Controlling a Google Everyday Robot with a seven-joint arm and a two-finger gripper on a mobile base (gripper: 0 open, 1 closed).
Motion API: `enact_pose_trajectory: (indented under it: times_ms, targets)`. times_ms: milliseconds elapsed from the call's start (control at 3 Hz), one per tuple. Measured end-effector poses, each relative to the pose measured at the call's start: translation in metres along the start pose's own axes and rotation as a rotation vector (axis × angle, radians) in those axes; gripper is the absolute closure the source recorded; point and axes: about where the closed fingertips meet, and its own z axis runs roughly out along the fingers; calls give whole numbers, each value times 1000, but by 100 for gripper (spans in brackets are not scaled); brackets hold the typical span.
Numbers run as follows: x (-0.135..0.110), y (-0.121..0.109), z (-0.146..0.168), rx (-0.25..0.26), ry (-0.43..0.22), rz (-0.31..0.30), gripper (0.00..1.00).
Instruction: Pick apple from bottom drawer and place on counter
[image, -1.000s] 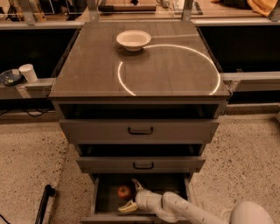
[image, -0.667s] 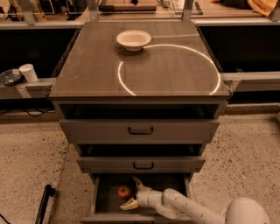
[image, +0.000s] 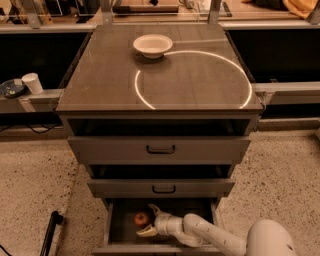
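The small red apple (image: 141, 218) lies in the open bottom drawer (image: 116, 227), left of its middle. My gripper (image: 149, 220) reaches into the drawer from the right on a white arm. It is open: one finger is behind the apple and the other in front of it. The apple sits at the mouth of the jaws, resting on the drawer floor. The counter (image: 105, 85) is the cabinet's glossy dark top with a white ring of light.
A white bowl (image: 153, 45) stands at the back of the counter. The two upper drawers (image: 160, 149) stick out a little above the bottom one. A black stick (image: 49, 234) leans on the floor to the left. A paper cup (image: 33, 83) stands on a side ledge.
My arm has shifted slightly to the left, bringing the open fingers closer around the apple. The apple has not moved.
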Motion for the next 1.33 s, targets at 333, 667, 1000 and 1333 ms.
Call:
enact_pose_trajectory:
  times_ms: [333,667,1000,1333]
  targets:
    - [9,-1,15,-13,50,-36,25]
    - [15,-1,23,-29,76,-49,25]
    - [21,-2,28,-35,93,-51,43]
    - [22,-2,29,-35,94,-51,68]
